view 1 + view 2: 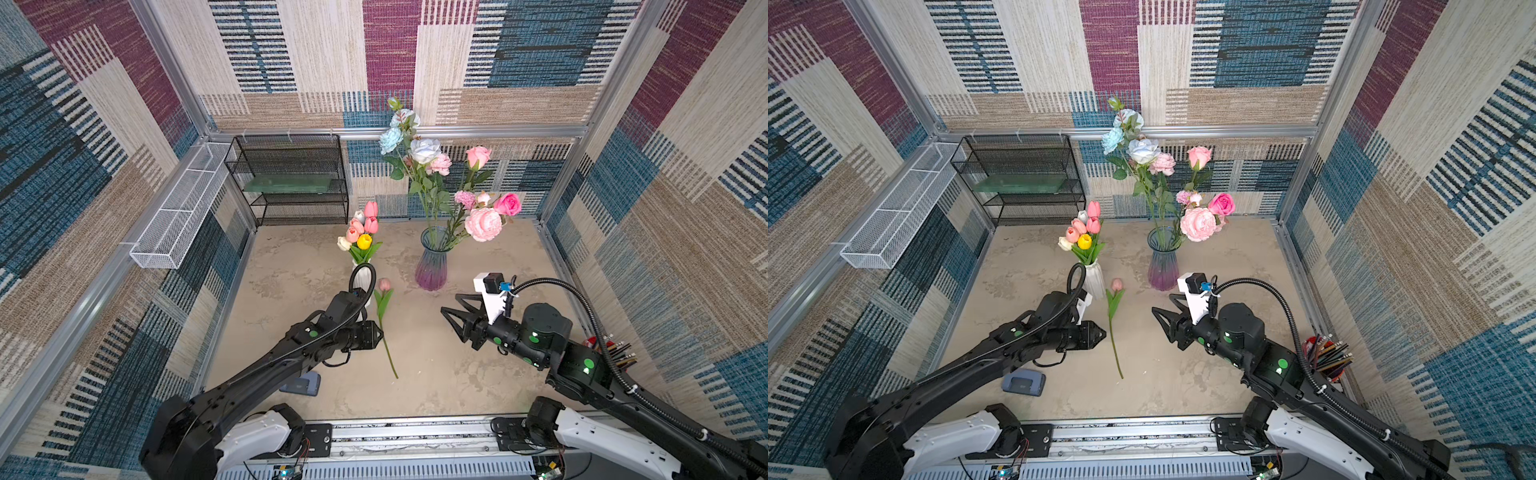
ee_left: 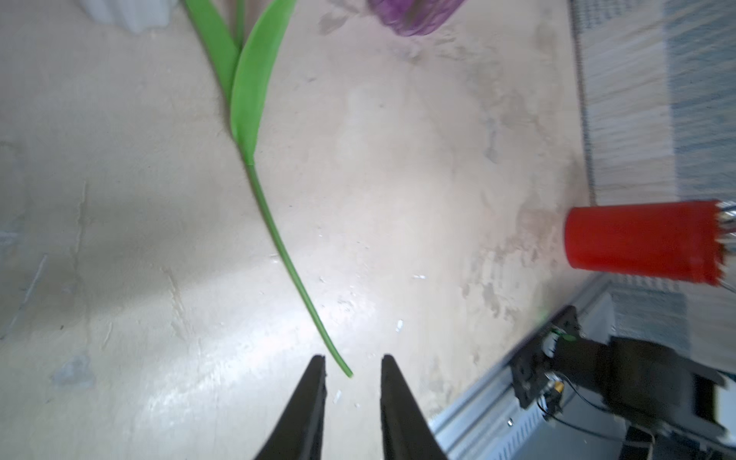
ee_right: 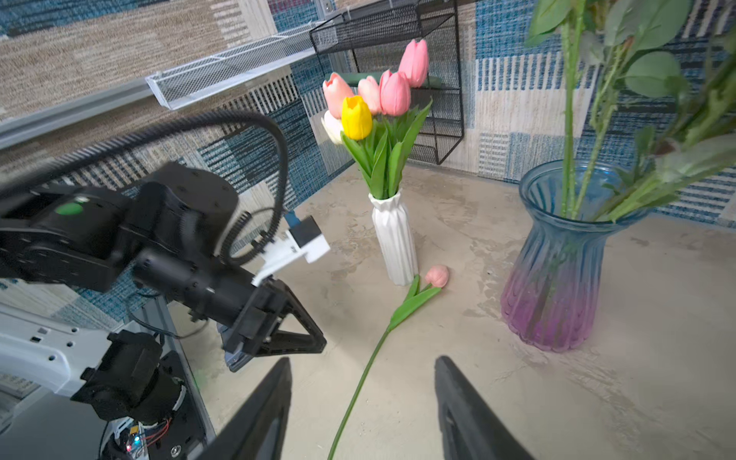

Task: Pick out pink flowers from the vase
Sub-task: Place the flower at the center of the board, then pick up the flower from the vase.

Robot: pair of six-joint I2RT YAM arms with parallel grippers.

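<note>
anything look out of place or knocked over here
One pink tulip lies flat on the table between the white vase and the glass vase, rather than standing in a vase. The left gripper is open at the end of its stem, not holding it.

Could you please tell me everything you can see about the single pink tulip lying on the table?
The pink tulip looks artificial: a small closed pale-pink bud, two smooth green leaves and a long, thin, gently curved green stem. It lies flat on the beige table, out of any vase, bud pointing toward the back near the foot of the white vase, stem end toward the robot. The left gripper hovers near the stem's end, jaws slightly apart, not clamping it.
</note>
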